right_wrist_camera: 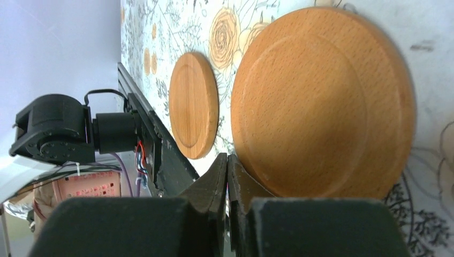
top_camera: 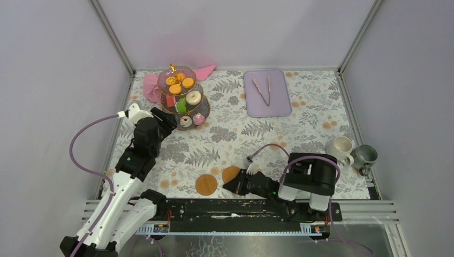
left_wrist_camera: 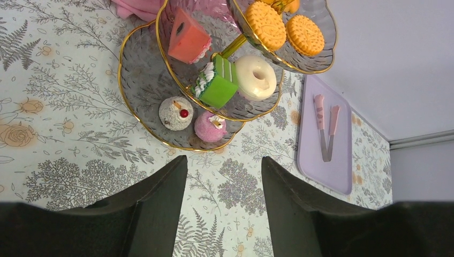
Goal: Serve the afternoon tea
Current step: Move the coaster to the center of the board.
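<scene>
The three-tier glass stand (top_camera: pixel 162 81) with a gold stem stands at the back left, its tiers (left_wrist_camera: pixel 139 75) in the upper middle of the left wrist view. It carries orange biscuits (left_wrist_camera: pixel 265 24), a doughnut (left_wrist_camera: pixel 256 77), a green cake (left_wrist_camera: pixel 218 85), a white cupcake (left_wrist_camera: pixel 175 113) and a pink one (left_wrist_camera: pixel 210 126). My left gripper (top_camera: pixel 172 120) hovers just short of the bottom tier, open (left_wrist_camera: pixel 224 166), with only tablecloth between its fingers. The cream mug (top_camera: pixel 341 148) and grey-green mug (top_camera: pixel 365 155) stand at the right edge. My right gripper (top_camera: pixel 226 187) lies low near the front, shut (right_wrist_camera: pixel 227 158), its tips against a wooden coaster (right_wrist_camera: pixel 321 101).
A second wooden coaster (top_camera: pixel 206 184) lies left of the first. The lilac tray (top_camera: pixel 278 101) with pink tongs (top_camera: pixel 262 91) sits at the back centre. A pink cloth (top_camera: pixel 206 71) lies behind the stand. Frame posts and walls close in both sides.
</scene>
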{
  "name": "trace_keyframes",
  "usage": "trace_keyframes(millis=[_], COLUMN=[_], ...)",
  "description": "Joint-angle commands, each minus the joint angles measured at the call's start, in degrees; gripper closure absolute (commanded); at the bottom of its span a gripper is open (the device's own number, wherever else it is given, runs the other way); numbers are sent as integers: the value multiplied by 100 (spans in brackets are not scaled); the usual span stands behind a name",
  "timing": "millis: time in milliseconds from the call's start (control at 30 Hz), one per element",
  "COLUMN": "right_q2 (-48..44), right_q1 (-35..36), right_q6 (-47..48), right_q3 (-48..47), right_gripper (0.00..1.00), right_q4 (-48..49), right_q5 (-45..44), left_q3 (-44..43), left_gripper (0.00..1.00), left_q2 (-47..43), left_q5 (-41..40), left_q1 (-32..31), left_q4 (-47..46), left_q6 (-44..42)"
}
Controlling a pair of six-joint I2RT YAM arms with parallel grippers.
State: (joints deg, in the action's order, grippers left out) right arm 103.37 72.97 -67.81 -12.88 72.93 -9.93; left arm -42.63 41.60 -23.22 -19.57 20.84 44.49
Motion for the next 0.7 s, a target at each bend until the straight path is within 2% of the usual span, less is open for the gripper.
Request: trace_keyframes(millis=[0,233,667], right_q2=[384,394,543], right_q1=[-252,-882,-2323], right_q6=[-20,202,855], right_q3=[76,132,-167], right_gripper=[93,93,93], right_q4=[629,673,384], right_q5=[-6,202,1246], left_q3=[57,6,-63], left_gripper=[40,40,40], left_q2=[27,56,101], left_q5=[-105,-161,-246], left_q1=[-67,-117,-143], left_q4=[-36,-36,-33], left_q6=[33,7,-62])
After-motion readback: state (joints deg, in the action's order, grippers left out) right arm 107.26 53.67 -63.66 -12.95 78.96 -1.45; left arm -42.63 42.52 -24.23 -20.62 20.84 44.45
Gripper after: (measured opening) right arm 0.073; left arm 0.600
